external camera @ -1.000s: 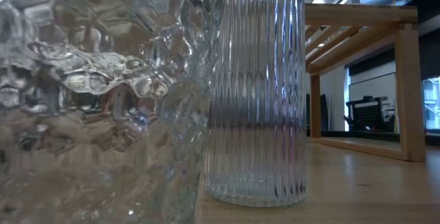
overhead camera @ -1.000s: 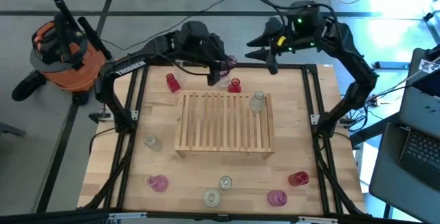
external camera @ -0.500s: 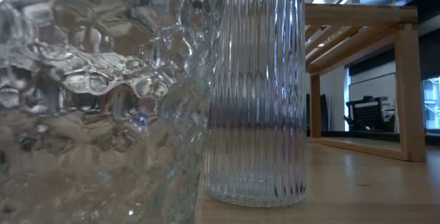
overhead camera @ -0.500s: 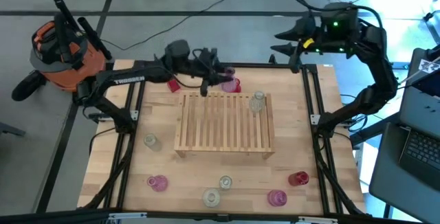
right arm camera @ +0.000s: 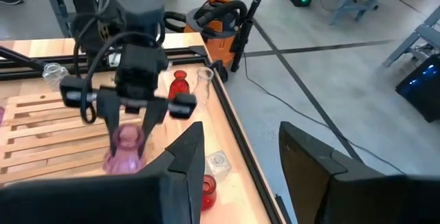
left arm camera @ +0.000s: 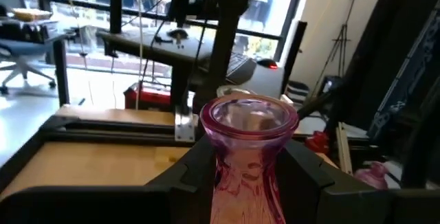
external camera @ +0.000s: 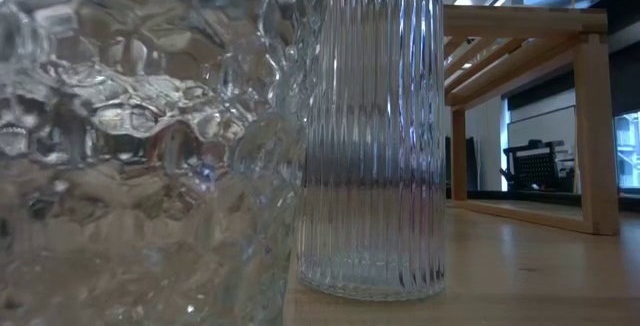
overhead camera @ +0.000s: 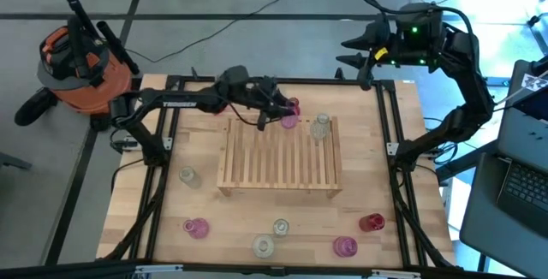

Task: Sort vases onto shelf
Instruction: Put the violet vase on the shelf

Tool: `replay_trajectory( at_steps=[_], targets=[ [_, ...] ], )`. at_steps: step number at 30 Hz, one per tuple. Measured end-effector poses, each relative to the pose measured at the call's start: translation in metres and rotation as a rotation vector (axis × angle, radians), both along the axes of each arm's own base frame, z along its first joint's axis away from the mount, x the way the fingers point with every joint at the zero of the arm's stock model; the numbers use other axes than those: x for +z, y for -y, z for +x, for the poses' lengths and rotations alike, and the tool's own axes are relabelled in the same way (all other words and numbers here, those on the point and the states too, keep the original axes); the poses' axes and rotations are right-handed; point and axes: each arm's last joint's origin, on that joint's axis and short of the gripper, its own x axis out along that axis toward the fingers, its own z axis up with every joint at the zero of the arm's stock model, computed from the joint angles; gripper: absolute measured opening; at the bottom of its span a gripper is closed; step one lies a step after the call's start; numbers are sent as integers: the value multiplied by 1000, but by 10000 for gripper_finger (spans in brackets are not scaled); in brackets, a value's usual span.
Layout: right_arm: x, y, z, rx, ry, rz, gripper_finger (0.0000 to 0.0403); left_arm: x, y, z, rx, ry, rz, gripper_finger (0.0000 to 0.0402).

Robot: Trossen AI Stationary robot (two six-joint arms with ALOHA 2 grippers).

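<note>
One pink vase (overhead camera: 288,118) is pinched by the left gripper (overhead camera: 285,115) over the shelf's (overhead camera: 278,153) far edge; lower it upright onto the slats. Right gripper (overhead camera: 353,56) hovers empty, spread.

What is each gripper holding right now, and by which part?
The left gripper holds a pink vase by its narrow neck, just under the flared mouth, over the shelf. The right gripper holds nothing, raised beyond the table's far edge.
</note>
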Motion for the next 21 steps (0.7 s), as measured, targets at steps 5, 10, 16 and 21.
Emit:
replay_trajectory(
  at_steps=[5, 10, 16, 21],
  targets=[
    [-1, -1, -1, 4, -11, -1, 138, -6, -1, 6, 5, 31, 45, 108],
    [-2, -1, -1, 14, -20, 9, 138, -10, 2, 9, -6, 27, 55, 108],
    [-3, -1, -1, 22, -26, 16, 138, -15, 8, 15, 22, 21, 96, 108],
    [-3, -1, -1, 29, -24, 19, 138, -21, 11, 20, 33, 7, 97, 108]
  ],
)
